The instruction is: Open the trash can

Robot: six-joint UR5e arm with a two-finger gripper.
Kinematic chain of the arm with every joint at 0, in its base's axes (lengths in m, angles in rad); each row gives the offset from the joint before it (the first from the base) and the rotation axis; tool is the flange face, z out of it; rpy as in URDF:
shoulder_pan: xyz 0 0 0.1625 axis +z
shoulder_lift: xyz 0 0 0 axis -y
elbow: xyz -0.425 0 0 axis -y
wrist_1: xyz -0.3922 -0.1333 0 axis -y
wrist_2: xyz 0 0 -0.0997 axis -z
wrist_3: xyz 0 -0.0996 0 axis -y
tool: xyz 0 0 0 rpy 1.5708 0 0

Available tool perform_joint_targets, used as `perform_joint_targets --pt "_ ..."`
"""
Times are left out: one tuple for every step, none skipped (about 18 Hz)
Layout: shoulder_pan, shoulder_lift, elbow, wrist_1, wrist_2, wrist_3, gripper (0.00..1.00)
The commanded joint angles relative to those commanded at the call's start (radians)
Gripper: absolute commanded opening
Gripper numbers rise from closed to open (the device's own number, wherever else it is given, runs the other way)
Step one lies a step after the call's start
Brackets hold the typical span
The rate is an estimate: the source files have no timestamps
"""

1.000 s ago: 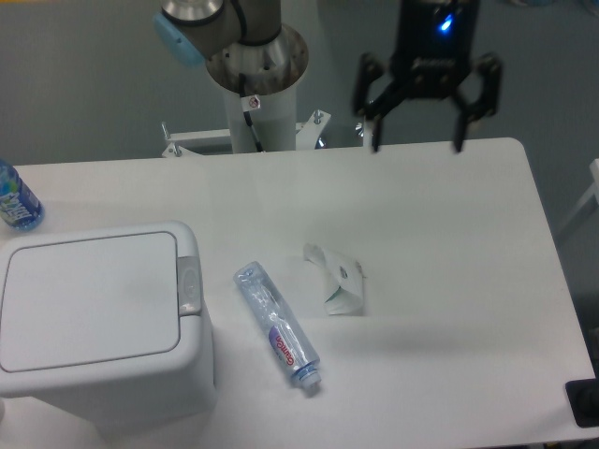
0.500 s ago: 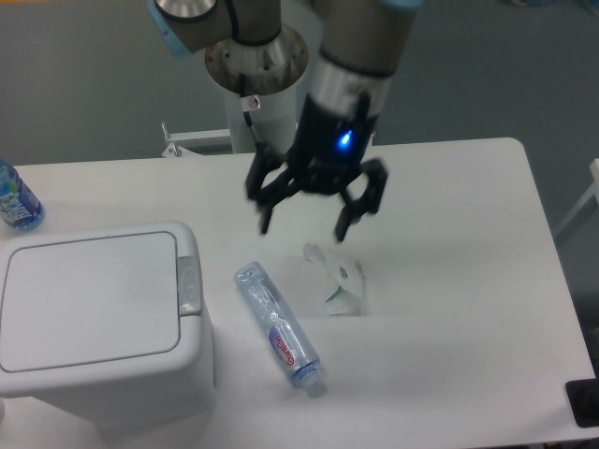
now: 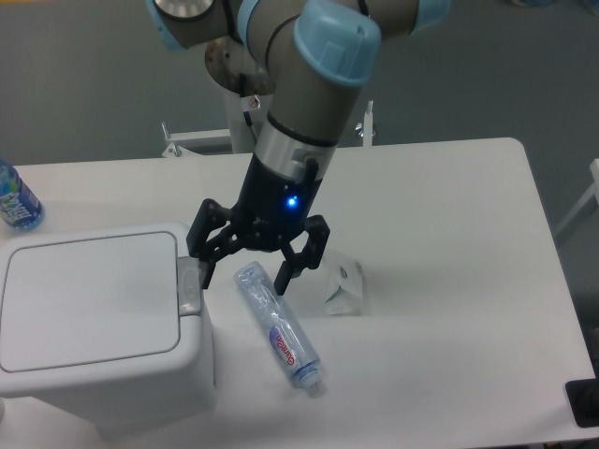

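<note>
The trash can (image 3: 94,323) is a large white bin at the front left of the table, its flat lid shut. Its grey push-button latch (image 3: 190,283) sits on the right rim. My gripper (image 3: 244,276) is open, fingers spread and pointing down. Its left fingertip (image 3: 208,275) hangs just right of the latch. Whether it touches the latch I cannot tell. The right fingertip is over the top end of the clear plastic bottle (image 3: 278,325).
The clear bottle lies on its side right of the bin. A crumpled clear wrapper (image 3: 344,285) lies right of the gripper. A blue-labelled bottle (image 3: 14,199) stands at the far left edge. A dark object (image 3: 584,402) sits at the front right corner.
The gripper has travelled from the table's back right, down and to the left, to the bin's right rim beside the latch. It stayed open. The lid has not moved.
</note>
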Motion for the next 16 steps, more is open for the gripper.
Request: perform_joint_targets --pt "0.000 0.000 -0.003 0.000 0.000 0.002 1.00" --pt "0.000 0.000 -0.006 0.000 0.000 0.003 1.00" --pt "0.000 0.000 -0.011 0.000 0.002 0.003 1.00" --pt "-0.002 0.002 -0.014 0.002 0.002 0.005 1.00" --pt "-0.003 0.002 -0.018 0.002 0.002 0.006 1.00" --pt "-0.005 0.000 -0.020 0.003 0.002 0.006 1.00" --pt "-0.005 0.000 -0.023 0.005 0.003 0.006 1.00" --pt "-0.005 0.000 -0.023 0.005 0.005 0.006 1.00" --pt "-0.005 0.000 -0.025 0.005 0.005 0.008 1.00" --pt "-0.005 0.000 -0.026 0.006 0.005 0.008 1.00" --pt "-0.005 0.000 -0.029 0.006 0.005 0.008 1.00" --pt "-0.005 0.000 -0.032 0.008 0.005 0.008 1.00" --pt "-0.005 0.000 -0.034 0.008 0.005 0.008 1.00" --pt "-0.005 0.000 -0.034 0.008 0.005 0.008 1.00" --pt "-0.008 0.000 -0.034 0.008 0.006 0.008 1.00" --pt "-0.011 -0.002 -0.034 0.009 0.008 0.008 1.00"
